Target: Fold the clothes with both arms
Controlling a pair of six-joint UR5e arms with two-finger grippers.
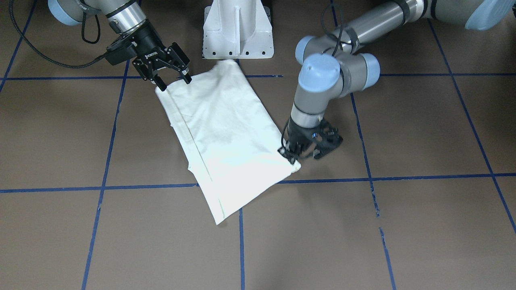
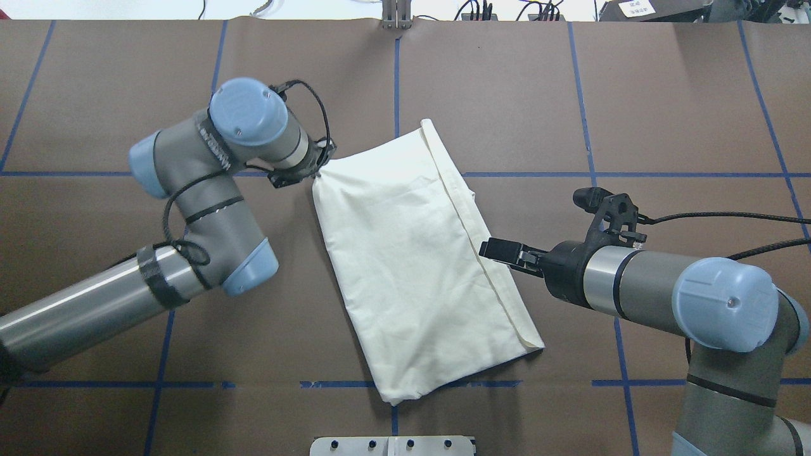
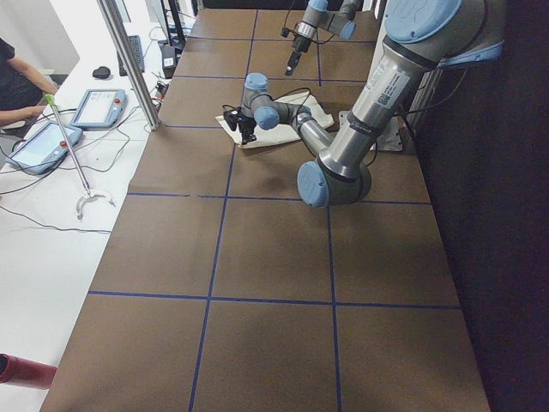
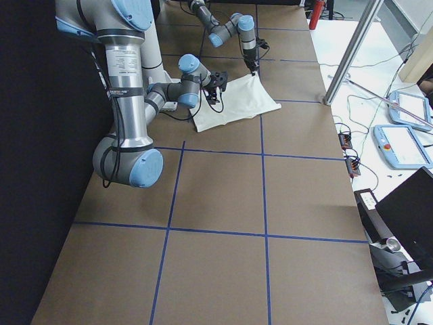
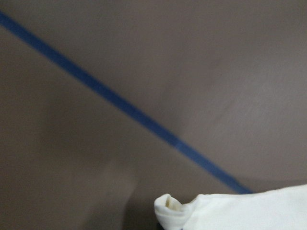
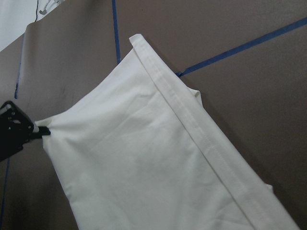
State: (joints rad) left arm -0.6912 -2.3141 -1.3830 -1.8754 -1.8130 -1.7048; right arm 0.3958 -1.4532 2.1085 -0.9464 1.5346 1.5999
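Note:
The cream-white shirt [image 1: 225,133] lies folded into a long rectangle on the brown table, plain side up, with the cat print hidden. It also shows in the overhead view [image 2: 418,266]. A stitched hem [image 6: 201,139] runs along one long edge. My left gripper [image 1: 296,155] is down at the table and shut on one shirt corner, which is pulled to a point [image 2: 319,179]. The left wrist view shows that curled corner [image 5: 168,206]. My right gripper [image 1: 174,82] is open, well above the hem edge near the opposite corner [image 2: 491,248].
The white pedestal base [image 1: 238,32] stands just behind the shirt. Blue tape lines [image 2: 396,76] grid the table. A metal post [image 3: 129,60], tablets [image 3: 43,142] and an operator's arm are beyond the left edge in the exterior left view.

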